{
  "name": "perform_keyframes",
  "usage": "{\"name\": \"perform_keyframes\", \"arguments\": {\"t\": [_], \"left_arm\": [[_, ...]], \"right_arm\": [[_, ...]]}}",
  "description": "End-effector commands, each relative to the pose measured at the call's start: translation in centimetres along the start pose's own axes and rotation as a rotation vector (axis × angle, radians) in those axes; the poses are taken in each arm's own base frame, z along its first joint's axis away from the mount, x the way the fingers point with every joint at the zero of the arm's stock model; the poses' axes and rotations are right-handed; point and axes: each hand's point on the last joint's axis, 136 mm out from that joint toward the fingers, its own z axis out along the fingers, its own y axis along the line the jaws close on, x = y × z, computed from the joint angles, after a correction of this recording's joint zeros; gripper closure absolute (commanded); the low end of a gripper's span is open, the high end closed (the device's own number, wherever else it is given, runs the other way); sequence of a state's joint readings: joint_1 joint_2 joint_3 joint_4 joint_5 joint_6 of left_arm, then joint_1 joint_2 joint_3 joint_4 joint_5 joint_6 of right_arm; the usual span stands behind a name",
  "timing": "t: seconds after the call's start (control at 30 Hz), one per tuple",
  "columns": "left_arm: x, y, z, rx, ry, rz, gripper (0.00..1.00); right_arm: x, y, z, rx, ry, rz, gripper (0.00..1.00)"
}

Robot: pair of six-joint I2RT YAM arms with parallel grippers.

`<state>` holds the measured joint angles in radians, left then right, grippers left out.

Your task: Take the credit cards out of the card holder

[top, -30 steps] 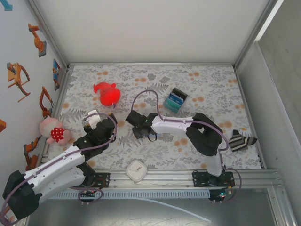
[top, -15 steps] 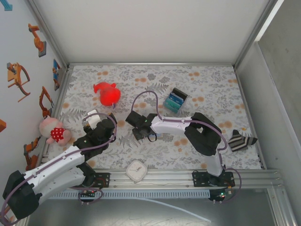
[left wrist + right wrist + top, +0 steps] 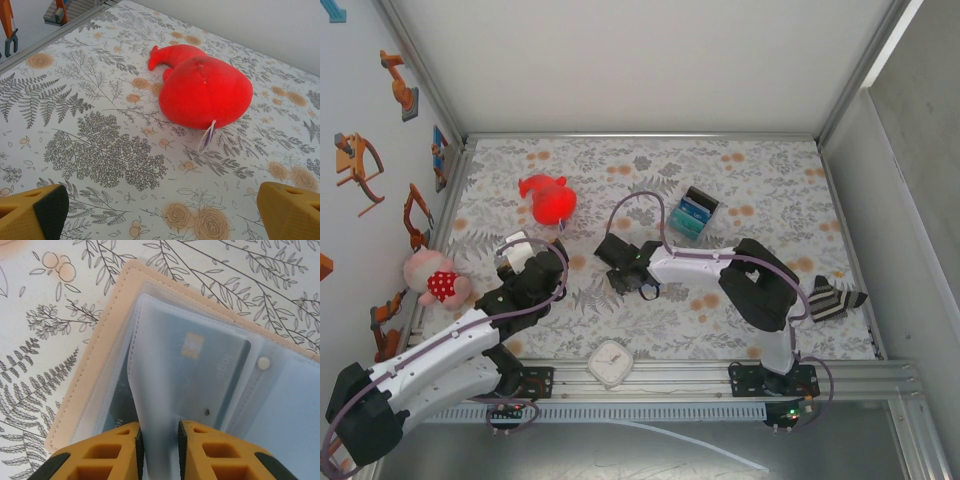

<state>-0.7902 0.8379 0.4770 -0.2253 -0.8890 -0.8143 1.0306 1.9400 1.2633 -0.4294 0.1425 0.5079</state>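
The tan card holder (image 3: 98, 342) lies open on the floral table, its clear blue-tinted sleeves fanned out. One sleeve holds a teal credit card (image 3: 212, 367) with a gold chip, and the edge of a darker card (image 3: 118, 412) shows in the sleeve beneath. My right gripper (image 3: 159, 440) is shut on the raised fold of that clear sleeve, yellow fingers on either side. From above, the right gripper (image 3: 620, 262) sits at mid-table, covering the holder. My left gripper (image 3: 165, 212) is open and holds nothing, just short of a red plush toy (image 3: 205, 92).
A black-edged blue-and-teal block (image 3: 693, 215) stands behind the right arm. The red plush (image 3: 550, 200) lies at the back left, a pink doll (image 3: 432, 280) by the left wall. A white clock (image 3: 611, 362) rests at the front edge, a striped cloth (image 3: 835, 298) at the right.
The right jaws have closed in on the clear sleeve, and the right gripper has shifted slightly to the right. The left arm has stayed still.
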Motion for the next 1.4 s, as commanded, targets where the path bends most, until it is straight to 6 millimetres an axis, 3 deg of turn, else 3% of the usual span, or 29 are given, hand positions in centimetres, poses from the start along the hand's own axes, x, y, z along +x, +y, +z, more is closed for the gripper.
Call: {"name": "perform_keyframes", "arguments": {"t": [0.0,0.4,0.87,1.37], "left_arm": [[-1.3,-0.7,-0.3,0.026,-0.013,-0.018,0.03],[-1.4,-2.3,-0.3,0.094,-0.007,-0.020,0.03],[-1.1,-4.4,-0.1,0.157,0.029,0.040,0.03],[2.1,-8.0,1.5,0.211,0.168,0.152,0.03]], "right_arm": [[0.0,-1.0,-1.3,0.027,-0.020,0.015,0.76],[-0.4,-3.7,-3.4,0.110,-0.108,0.076,0.72],[0.8,-7.3,-4.3,0.155,-0.116,0.188,0.69],[2.8,-9.1,-3.2,0.139,-0.080,0.267,0.69]]}}
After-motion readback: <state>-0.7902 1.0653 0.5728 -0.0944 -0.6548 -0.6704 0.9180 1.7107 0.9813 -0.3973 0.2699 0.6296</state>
